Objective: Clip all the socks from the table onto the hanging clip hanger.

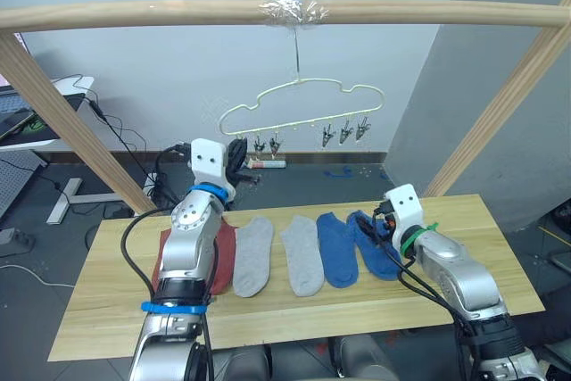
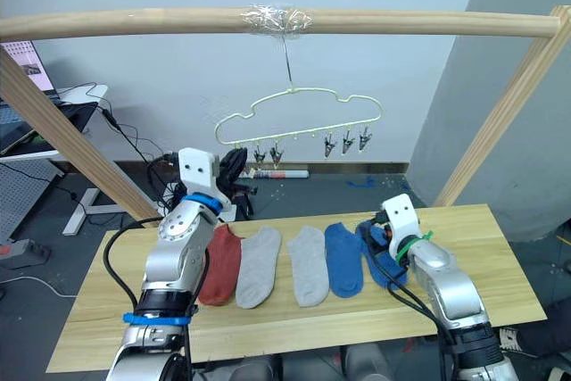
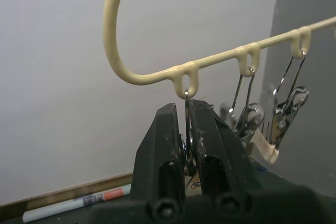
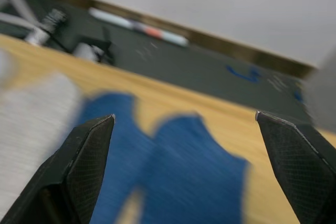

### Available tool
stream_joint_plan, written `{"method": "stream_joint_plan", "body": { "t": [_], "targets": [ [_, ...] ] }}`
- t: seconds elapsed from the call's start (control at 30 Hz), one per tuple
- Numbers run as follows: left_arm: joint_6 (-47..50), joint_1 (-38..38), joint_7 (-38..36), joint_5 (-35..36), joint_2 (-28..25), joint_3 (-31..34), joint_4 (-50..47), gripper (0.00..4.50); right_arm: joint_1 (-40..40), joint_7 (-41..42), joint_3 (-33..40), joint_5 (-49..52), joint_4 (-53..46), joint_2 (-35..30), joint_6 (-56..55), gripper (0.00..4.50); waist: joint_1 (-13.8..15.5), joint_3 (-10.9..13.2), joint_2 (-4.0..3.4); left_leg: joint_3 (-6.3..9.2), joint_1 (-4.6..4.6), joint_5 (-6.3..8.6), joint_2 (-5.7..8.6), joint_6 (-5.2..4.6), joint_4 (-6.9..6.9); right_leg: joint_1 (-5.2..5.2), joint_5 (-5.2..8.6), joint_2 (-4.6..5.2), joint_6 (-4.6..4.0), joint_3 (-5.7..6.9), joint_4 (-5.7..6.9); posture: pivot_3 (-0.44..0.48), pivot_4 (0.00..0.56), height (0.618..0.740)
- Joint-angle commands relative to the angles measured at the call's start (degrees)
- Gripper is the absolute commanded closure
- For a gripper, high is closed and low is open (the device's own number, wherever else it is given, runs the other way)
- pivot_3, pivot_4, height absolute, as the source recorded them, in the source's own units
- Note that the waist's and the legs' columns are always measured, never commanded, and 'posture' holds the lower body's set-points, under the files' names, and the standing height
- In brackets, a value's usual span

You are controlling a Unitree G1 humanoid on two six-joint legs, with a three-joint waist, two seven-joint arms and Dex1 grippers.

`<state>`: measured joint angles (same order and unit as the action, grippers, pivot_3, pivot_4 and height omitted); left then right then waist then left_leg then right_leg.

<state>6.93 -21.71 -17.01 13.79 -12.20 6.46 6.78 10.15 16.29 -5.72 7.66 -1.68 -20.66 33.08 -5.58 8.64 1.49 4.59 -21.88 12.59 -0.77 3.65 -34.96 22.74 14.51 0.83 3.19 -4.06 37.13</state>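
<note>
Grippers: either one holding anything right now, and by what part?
Left gripper is shut on the end clip of the clip hanger, squeezing its body. Right gripper is open above the blue socks, holding nothing.

Silver arms, black cables, blue bands

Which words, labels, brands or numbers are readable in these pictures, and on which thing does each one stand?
None can be read.
The pen-like stick on the floor by the wall carries a printed band, too blurred to read.
The screen at the far left shows content too small to read.
The socks, the clip hanger and the table show no text.
</note>
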Motion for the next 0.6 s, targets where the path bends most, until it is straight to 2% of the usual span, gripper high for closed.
{"method": "stream_joint_plan", "body": {
  "t": [0.03, 0.37, 0.6],
  "targets": [
    [1.84, 1.06, -0.26, 0.54, -0.75, 0.5, -2.95, 4.5, 1.71, 0.17, 0.28, -2.23, 6.99, 0.04, -3.41, 0.0, -0.01, -0.02, -0.01, 0.0, 0.03, 0.0, 0.0, 0.0, 0.0, -0.02, 0.0, 0.0, 0.0, 0.0, 0.01, -0.084, 0.096, 0.74],
    [5.2, 1.01, 0.18, 3.03, 0.22, 1.11, -5.08, 4.5, 10.86, 0.91, 1.03, -3.63, 27.58, 4.13, -10.08, 0.0, -0.31, -0.02, -0.01, 0.0, 0.04, -0.01, 0.01, -0.01, -0.09, -0.11, -0.09, 0.0, 0.05, -0.02, -0.02, -0.067, 0.101, 0.74],
    [6.24, 1.93, 0.33, 3.12, -0.01, 1.34, -6.72, 4.5, 12.02, 2.57, 2.06, -3.03, 34.11, 5.81, -9.92, 0.0, -0.3, -0.03, -0.02, 0.0, 0.05, -0.01, 0.0, -0.01, -0.08, -0.12, -0.1, 0.0, 0.04, -0.03, -0.02, -0.046, 0.102, 0.74]
  ]
}}
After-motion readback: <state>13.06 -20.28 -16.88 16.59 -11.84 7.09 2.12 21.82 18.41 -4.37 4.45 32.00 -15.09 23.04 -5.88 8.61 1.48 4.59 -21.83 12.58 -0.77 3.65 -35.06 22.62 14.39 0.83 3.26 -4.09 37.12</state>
